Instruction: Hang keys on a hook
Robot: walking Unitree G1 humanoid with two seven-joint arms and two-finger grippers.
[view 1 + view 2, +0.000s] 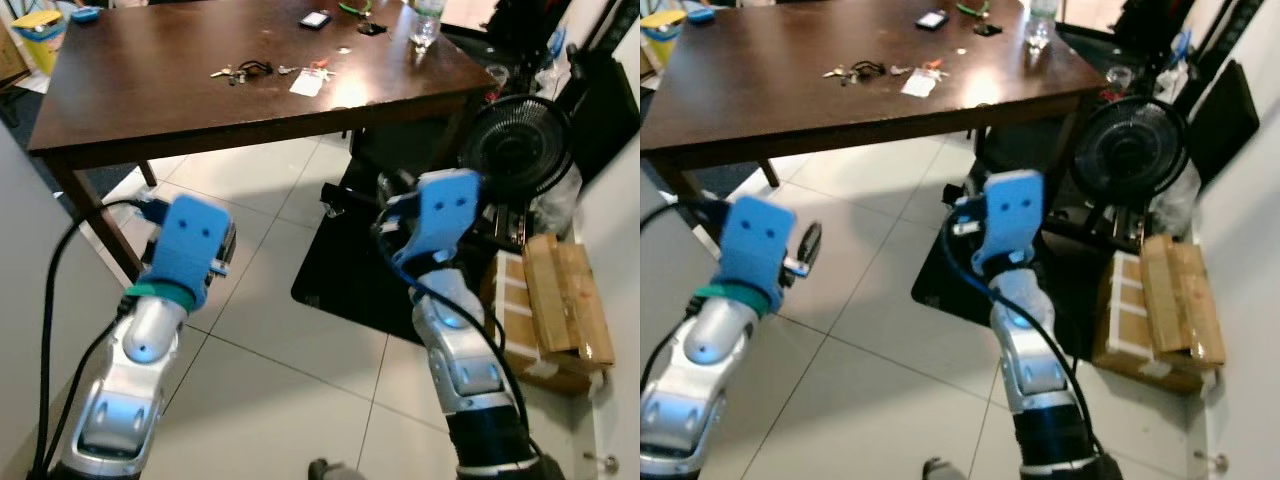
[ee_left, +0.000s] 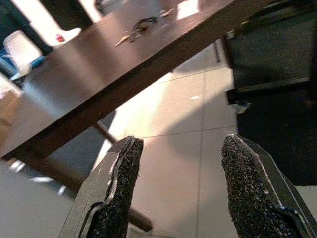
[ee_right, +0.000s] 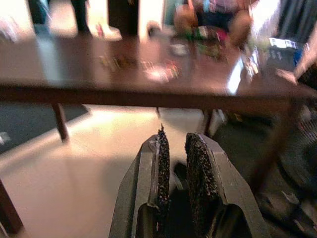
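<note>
A bunch of keys [image 1: 243,71] lies flat on the dark brown wooden table [image 1: 150,90], toward the table's near half, strung out in a loose line whose long axis runs across the table from left to right. A black loop sits at the middle of the line, with metal keys trailing to the left and a small red-tipped piece and a white tag [image 1: 309,81] to the right. Beyond the keys on the table stand a clear plastic bottle [image 1: 427,22], its contents not discernible, and a small dark device [image 1: 315,19].

Both arms are raised over the pale glossy floor tiles, short of the table's near edge. The left gripper [image 2: 181,191] has its rough black pads [image 2: 124,188] spread wide with nothing between them. The right gripper [image 3: 174,181] has its gritty pads nearly together, a thin gap left, empty.

Right of the table stand a black round fan [image 1: 515,145] and a taped cardboard box [image 1: 550,310] that is closed.
</note>
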